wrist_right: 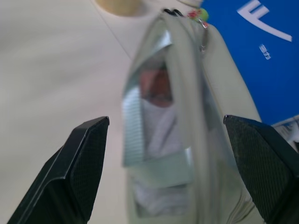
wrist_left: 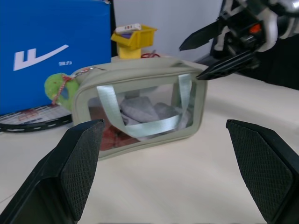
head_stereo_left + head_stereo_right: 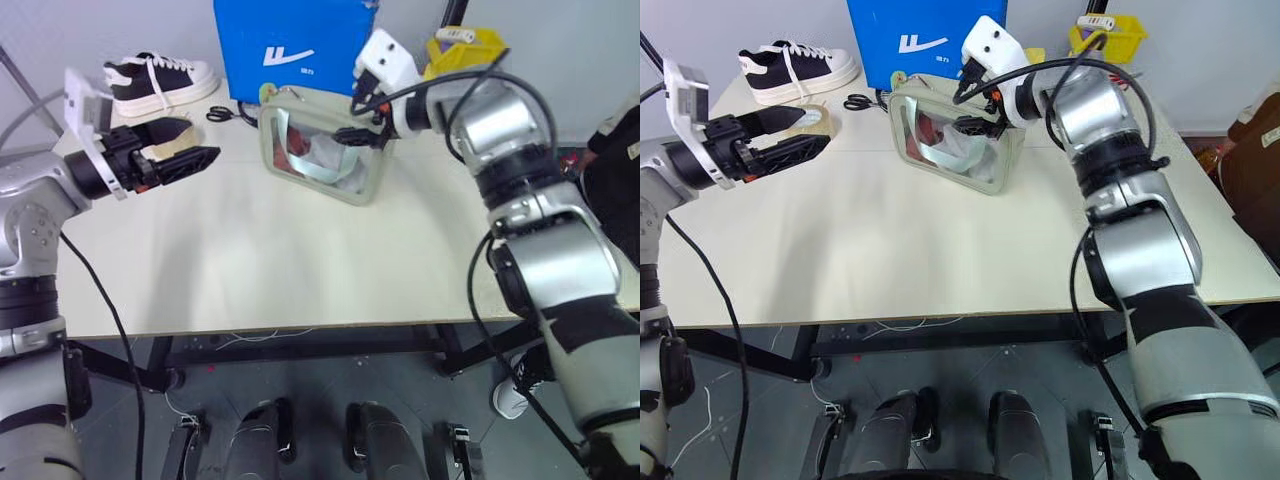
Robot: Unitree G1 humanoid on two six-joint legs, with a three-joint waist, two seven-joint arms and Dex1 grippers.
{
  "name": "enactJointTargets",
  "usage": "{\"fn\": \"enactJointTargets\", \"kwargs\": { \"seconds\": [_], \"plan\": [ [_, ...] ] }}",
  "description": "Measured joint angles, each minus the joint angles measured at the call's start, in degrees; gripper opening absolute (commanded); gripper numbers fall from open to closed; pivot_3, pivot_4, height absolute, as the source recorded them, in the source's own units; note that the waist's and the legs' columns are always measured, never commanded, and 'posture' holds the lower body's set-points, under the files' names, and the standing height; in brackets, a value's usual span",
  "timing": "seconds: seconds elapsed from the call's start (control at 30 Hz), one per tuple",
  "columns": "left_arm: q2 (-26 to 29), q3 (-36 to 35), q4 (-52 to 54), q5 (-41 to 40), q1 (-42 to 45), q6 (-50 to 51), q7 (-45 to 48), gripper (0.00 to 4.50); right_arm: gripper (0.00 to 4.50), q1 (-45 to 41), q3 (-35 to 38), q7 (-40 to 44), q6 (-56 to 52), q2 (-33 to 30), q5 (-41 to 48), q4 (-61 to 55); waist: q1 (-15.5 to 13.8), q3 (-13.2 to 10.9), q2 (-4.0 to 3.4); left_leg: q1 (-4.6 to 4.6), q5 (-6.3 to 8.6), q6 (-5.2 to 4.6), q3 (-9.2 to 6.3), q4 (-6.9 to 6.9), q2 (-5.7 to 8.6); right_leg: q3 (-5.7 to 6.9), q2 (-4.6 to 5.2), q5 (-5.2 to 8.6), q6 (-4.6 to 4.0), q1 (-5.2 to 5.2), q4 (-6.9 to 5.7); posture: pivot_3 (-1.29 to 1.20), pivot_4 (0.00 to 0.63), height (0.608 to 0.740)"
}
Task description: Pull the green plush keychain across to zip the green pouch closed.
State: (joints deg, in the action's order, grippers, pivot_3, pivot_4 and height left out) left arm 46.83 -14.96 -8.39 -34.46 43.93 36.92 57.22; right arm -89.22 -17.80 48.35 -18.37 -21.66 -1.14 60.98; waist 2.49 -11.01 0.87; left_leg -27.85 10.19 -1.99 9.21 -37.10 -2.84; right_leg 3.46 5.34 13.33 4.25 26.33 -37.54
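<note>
The green pouch (image 3: 318, 148) stands on the table (image 3: 300, 260) in front of a blue box, its clear window and strap facing me. The green plush keychain (image 2: 58, 88) hangs at the pouch's left end, by the box. My right gripper (image 3: 350, 118) is open and hovers over the pouch's right end, its lower finger (image 2: 226, 66) close to the top corner. The pouch's top (image 1: 196, 93) runs between its fingers in the right wrist view. My left gripper (image 3: 196, 141) is open, held above the table well left of the pouch and pointing at it.
A blue box (image 3: 290, 45) stands right behind the pouch. A black-and-white sneaker (image 3: 160, 80) lies at the back left, a yellow bin (image 3: 465, 50) at the back right, and black scissors (image 3: 224, 113) beside the box. A beige roll (image 3: 812, 116) lies under my left gripper.
</note>
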Motion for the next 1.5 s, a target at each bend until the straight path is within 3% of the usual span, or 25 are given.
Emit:
{"fn": "enactJointTargets", "kwargs": {
  "seconds": [0.03, 0.13, 0.33, 0.37, 0.6, 0.77, 0.87, 0.97, 1.13, 1.17, 1.23, 1.4, 1.43, 1.5],
  "plan": [
    [-0.01, -0.01, 0.48, -0.01, -0.59, -0.06, -0.08, 4.46, 4.07, -1.12, 0.07, -1.23, 1.69, 1.25, -1.08, 3.87, 0.06, 0.00, 0.00, -0.03, 0.01, 0.01, 0.01, 0.00, 0.00, 0.00, 0.00, 0.00, 0.01, 0.04, 0.00, 0.00, 0.150, 0.716],
    [-0.05, -0.06, 1.63, -0.05, -1.87, -0.06, -0.25, 4.50, 3.19, -1.63, 0.07, -3.06, 4.52, 2.84, -3.71, 9.51, 0.06, 0.00, 0.00, -0.06, 0.02, 0.06, 0.04, -0.01, 0.00, 0.02, 0.00, -0.01, 0.01, 0.05, -0.02, 0.00, 0.150, 0.716],
    [0.07, -0.43, 3.33, -0.04, -3.98, -0.12, -1.15, 4.50, 0.20, -1.75, 2.01, -5.66, 6.60, 4.79, -6.61, 14.17, 0.22, 0.00, 0.00, 0.01, -0.03, 0.17, 0.01, 0.00, -0.02, 0.00, -0.01, -0.01, 0.01, 0.10, -0.19, 0.00, 0.150, 0.716],
    [0.15, -0.49, 3.97, -0.05, -4.11, -0.12, -1.27, 4.50, 0.04, -1.93, 2.78, -5.32, 6.71, 4.93, -6.60, 14.22, 0.23, 0.00, 0.00, 0.01, -0.04, 0.18, 0.00, 0.00, -0.03, 0.00, -0.01, -0.01, 0.01, 0.11, -0.21, 0.00, 0.150, 0.716],
    [0.35, -0.49, 4.65, -0.05, -4.90, -0.11, -1.70, 4.50, 0.04, -3.52, 5.30, -0.27, 6.83, 3.88, -6.61, 13.97, 0.13, -0.01, -0.02, -0.03, -0.04, 0.19, 0.00, 0.00, -0.02, 0.00, -0.01, -0.01, 0.02, 0.15, -0.25, 0.00, 0.150, 0.716],
    [0.34, -0.31, 3.98, 0.01, -4.42, -0.11, -1.76, 4.50, 0.04, -2.93, 5.87, 11.73, 7.41, -0.65, -5.83, 5.53, 0.09, -0.02, -0.03, -0.07, -0.05, 0.18, -0.03, -0.02, -0.01, 0.00, -0.01, -0.02, 0.03, 0.19, -0.27, 0.00, 0.150, 0.716],
    [0.24, 0.22, 3.63, 0.05, -3.22, -0.13, -1.54, 4.50, 0.04, 2.37, 5.74, 18.57, 6.41, -3.10, -4.17, -7.54, 0.08, 0.00, 0.00, 0.08, -0.05, 0.18, -0.05, -0.03, -0.02, 0.00, 0.00, -0.01, 0.05, 0.10, -0.34, 0.00, 0.150, 0.716],
    [0.13, 0.74, 3.12, 0.10, -2.56, -0.16, -1.14, 4.50, 0.04, 13.68, 4.36, 23.65, 5.02, -5.58, -2.92, -22.68, -0.15, 0.02, 0.03, 0.12, -0.06, 0.17, -0.08, -0.08, 0.00, 0.05, 0.03, 0.00, 0.07, 0.02, -0.41, 0.00, 0.150, 0.716],
    [0.12, 1.06, 1.79, 0.20, -2.33, -0.16, -0.81, 4.50, 0.04, 20.52, 3.23, 25.60, 2.56, -9.29, -2.48, -32.06, -0.03, -0.03, -0.04, 0.10, -0.06, 0.17, -0.11, -0.17, 0.00, 0.02, 0.07, 0.00, 0.06, 0.09, -0.50, 0.00, 0.150, 0.716],
    [0.12, 1.30, 1.73, 0.21, -2.00, -0.16, -0.70, 4.50, 0.81, 20.52, 3.23, 26.03, 1.97, -10.10, -2.42, -33.73, 0.00, -0.02, -0.03, 0.11, -0.06, 0.19, -0.13, -0.17, -0.02, 0.02, 0.04, 0.00, 0.06, 0.08, -0.50, 0.00, 0.150, 0.716],
    [0.13, 1.49, 1.71, 0.21, -1.33, -0.16, -0.46, 4.50, 1.51, 20.53, 3.30, 26.58, 0.91, -10.88, -1.93, -36.01, 0.02, -0.02, -0.03, 0.14, -0.06, 0.19, -0.13, -0.15, -0.02, 0.02, 0.05, 0.00, 0.06, 0.07, -0.50, 0.00, 0.150, 0.716],
    [0.12, 2.45, 1.68, 0.24, -0.91, -0.18, -0.10, 4.50, 4.11, 20.44, 3.30, 26.43, -2.76, -10.90, -0.93, -38.06, 0.04, -0.02, -0.03, 0.16, -0.06, 0.20, -0.13, -0.15, -0.03, 0.02, 0.05, 0.01, 0.05, 0.06, -0.50, 0.00, 0.150, 0.716],
    [0.14, 2.45, 1.64, 0.24, -0.91, -0.18, -0.05, 4.50, 4.44, 20.17, 3.30, 26.08, -3.67, -10.82, -0.77, -38.06, 0.04, -0.02, -0.03, 0.16, -0.06, 0.20, -0.13, -0.15, -0.02, 0.01, 0.06, 0.01, 0.05, 0.07, -0.50, 0.00, 0.150, 0.716],
    [0.18, 2.44, 1.36, 0.25, -0.91, -0.20, 0.04, 4.50, 4.44, 18.91, 3.30, 25.57, -5.13, -10.08, -0.45, -38.04, 0.04, -0.02, -0.03, 0.15, -0.07, 0.20, -0.13, -0.15, -0.02, 0.01, 0.07, 0.01, 0.04, 0.09, -0.50, 0.00, 0.150, 0.716]
  ]
}}
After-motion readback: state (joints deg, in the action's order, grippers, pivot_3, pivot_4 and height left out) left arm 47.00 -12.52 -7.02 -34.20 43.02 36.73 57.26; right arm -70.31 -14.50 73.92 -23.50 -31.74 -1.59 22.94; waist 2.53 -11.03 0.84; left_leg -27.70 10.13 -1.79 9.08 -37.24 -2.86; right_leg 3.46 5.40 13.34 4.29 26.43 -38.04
